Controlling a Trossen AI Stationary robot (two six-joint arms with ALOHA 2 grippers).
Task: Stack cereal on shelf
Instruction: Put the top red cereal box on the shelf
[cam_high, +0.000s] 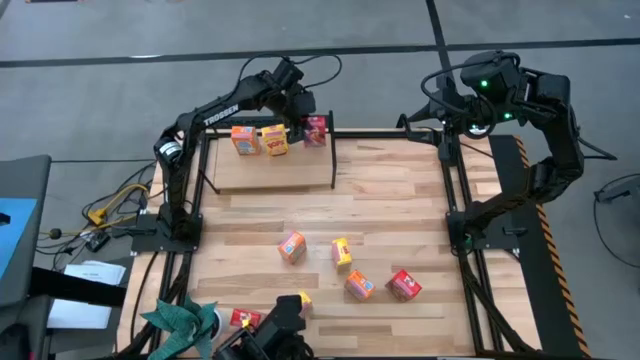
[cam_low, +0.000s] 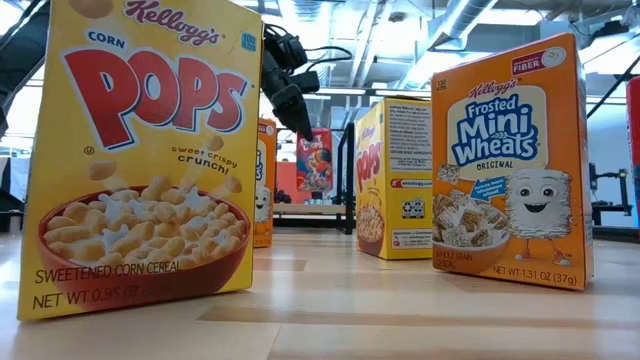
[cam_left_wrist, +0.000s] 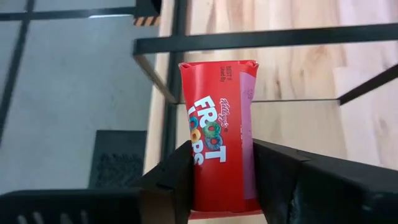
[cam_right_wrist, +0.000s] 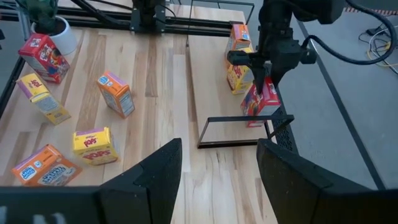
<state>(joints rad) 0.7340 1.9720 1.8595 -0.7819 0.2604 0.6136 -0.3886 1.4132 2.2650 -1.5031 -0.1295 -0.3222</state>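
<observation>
The left pincer (cam_left_wrist: 224, 186) is clamping a red cereal box (cam_left_wrist: 221, 143) upright over the shelf (cam_high: 270, 170), while the right pincer (cam_right_wrist: 217, 180) is hanging apart, empty.

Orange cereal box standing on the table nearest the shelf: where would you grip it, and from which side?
Take the orange cereal box near its top, from above, fingers closing across its two broad faces. It stands upright, and front to back is its thinnest span, so that likely fits best.
</observation>
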